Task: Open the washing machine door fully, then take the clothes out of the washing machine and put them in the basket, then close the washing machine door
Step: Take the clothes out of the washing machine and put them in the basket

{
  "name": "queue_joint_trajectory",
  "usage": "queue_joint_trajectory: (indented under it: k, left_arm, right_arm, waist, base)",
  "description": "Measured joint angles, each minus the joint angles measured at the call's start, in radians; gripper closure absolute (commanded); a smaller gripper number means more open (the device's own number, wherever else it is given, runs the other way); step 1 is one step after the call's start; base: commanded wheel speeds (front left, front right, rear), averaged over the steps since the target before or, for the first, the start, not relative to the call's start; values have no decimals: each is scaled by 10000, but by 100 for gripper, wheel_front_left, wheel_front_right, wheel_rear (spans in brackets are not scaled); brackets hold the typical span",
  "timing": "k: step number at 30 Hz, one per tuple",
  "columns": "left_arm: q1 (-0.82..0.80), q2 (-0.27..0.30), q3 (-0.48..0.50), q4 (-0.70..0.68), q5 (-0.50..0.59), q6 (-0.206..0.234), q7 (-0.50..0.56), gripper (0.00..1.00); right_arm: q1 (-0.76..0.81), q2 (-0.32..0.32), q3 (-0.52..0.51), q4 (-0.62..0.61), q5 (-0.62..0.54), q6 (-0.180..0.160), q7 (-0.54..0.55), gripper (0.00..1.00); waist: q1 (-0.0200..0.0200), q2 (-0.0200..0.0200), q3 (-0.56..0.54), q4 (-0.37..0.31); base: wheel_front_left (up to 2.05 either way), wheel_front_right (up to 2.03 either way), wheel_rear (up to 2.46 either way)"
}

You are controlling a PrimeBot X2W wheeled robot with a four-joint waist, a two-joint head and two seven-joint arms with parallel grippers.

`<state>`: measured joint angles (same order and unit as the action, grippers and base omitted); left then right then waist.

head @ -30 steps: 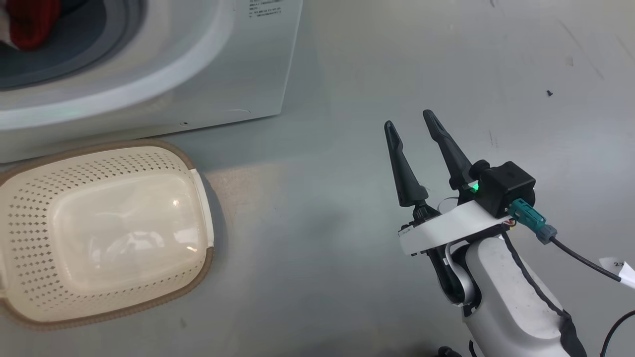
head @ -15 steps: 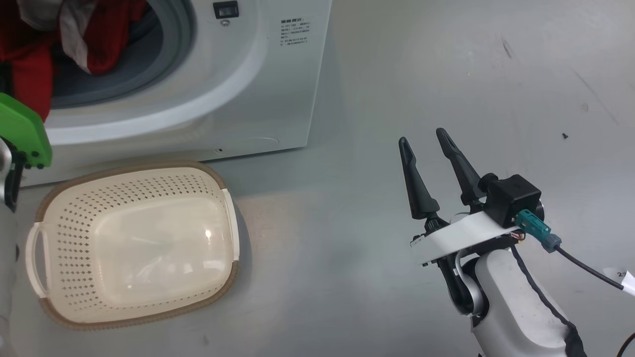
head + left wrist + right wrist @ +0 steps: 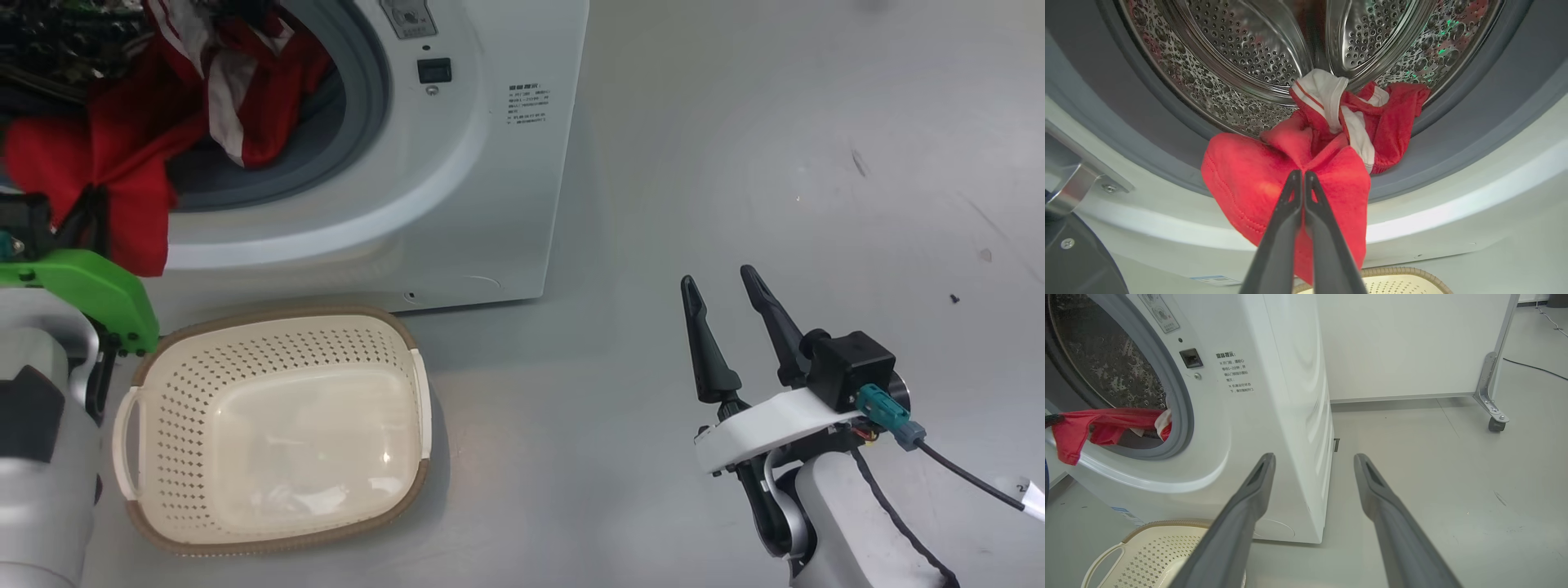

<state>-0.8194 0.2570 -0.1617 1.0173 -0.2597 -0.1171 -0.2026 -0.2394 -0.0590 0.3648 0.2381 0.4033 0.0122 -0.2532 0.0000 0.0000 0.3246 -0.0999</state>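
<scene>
Red clothes (image 3: 1241,179) with white trim at far left, half out of the washing machine (image 3: 490,204), bunched over the grey rubber ring (image 3: 359,122) and hanging down past the white front lip. Pinched by the left gripper (image 3: 1303,176), jaws clamped tight on a fold of the red cloth, fingers aimed into the steel drum (image 3: 1241,53). Black edge of the washing machine door (image 3: 1081,261) and its metal hinge (image 3: 1073,188) left of the mouth in left wrist view, swung clear of the opening. Below the hanging cloth, the basket (image 3: 245,359): cream, brown rim, on the floor (image 3: 694,163) just in front of the machine, with the machine's front lip between cloth and basket. Further right on the front panel, latch socket (image 3: 433,71) and a printed notice (image 3: 528,102). Right gripper (image 3: 718,276) well apart from machine and basket, over the floor, jaws spread wide, holding nothing. Past it in right wrist view, white partition (image 3: 1404,343) on a caster (image 3: 1494,424), thin cable (image 3: 1535,369) along the floor.
</scene>
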Motion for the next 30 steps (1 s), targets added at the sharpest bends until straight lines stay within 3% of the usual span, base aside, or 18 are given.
queue_joint_trajectory:
  k: [9,17,30]
  left_arm:
    - [735,-458,105,-405,-397,-38,-378,100]
    - [1160,-527,247,-1406,-663,-40,-468,100]
    - [1869,-522,1014,-4537,-863,-71,-483,100]
  right_arm:
    - [536,4,-94,150,0,157,0,0]
    - [753,12,-144,150,-4,222,2,0]
    - [843,13,-347,25,-107,297,2,0]
  waist:
    - [0,0,-814,296]
    - [0,0,-1244,542]
    - [0,0,-1284,650]
  base:
    - [0,0,0]
    - [0,0,0]
    - [0,0,0]
